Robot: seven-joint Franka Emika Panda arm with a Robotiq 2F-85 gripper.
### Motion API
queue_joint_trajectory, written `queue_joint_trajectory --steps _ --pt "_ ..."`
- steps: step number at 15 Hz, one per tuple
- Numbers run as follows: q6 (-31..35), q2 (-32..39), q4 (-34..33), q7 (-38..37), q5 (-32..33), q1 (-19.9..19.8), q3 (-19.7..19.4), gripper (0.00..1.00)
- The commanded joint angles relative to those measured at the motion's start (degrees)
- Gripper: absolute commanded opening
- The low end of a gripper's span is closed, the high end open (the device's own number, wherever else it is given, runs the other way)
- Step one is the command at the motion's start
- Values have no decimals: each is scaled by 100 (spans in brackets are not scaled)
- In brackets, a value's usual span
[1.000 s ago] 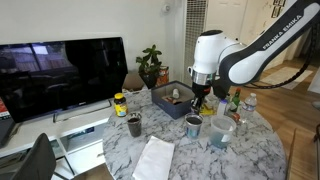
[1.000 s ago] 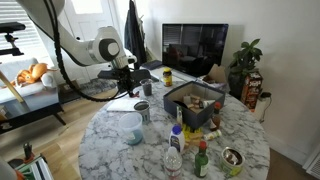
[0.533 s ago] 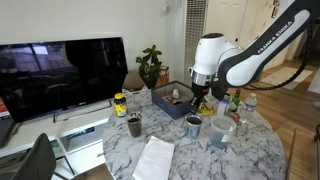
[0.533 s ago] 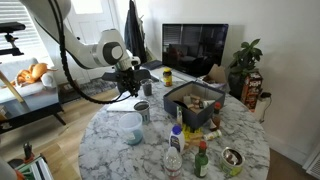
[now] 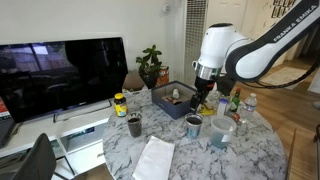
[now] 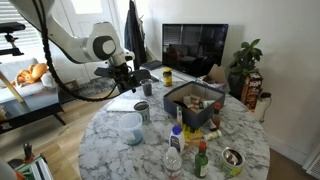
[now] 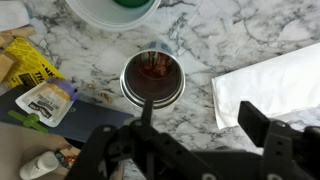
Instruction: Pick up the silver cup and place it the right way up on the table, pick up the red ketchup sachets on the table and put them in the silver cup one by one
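The silver cup (image 7: 153, 78) stands upright on the marbled table (image 7: 235, 35). Red ketchup sachets (image 7: 156, 68) lie inside it. My gripper (image 7: 200, 122) hangs above the cup and a little to one side, open, with nothing between its fingers (image 7: 258, 124). In both exterior views the gripper (image 5: 203, 100) (image 6: 128, 82) sits well above the silver cup (image 5: 194, 124) (image 6: 144, 110). No loose red sachet shows on the table top in these views.
A clear plastic cup (image 5: 222, 131) stands beside the silver cup. A white paper sheet (image 7: 270, 80) lies next to it. A dark cup (image 5: 134, 125), a dark box of items (image 6: 193, 102), bottles (image 6: 176, 150) and other packets (image 7: 45, 100) crowd the table.
The gripper has gone from shut to open and lifted up away from the silver cup. The cup has stayed in place.
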State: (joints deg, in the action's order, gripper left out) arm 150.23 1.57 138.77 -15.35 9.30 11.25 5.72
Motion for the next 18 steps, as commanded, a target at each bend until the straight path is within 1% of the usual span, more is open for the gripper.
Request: queue_joint_trajectory --steps 1,4,7,8,11,18 --pt "-410 -1180 710 -248 56 -59 184 100" --pt "-807 -1861 980 -368 64 -143 344 100" --pt "-1219 -2356 1101 -425 -5 -212 485 100" --pt "-1010 -1868 783 -236 -59 -230 458 100" --pt "-1141 -2199 924 -277 -69 -254 517 100" --pt "-1142 -2232 981 -281 -66 -288 527 100"
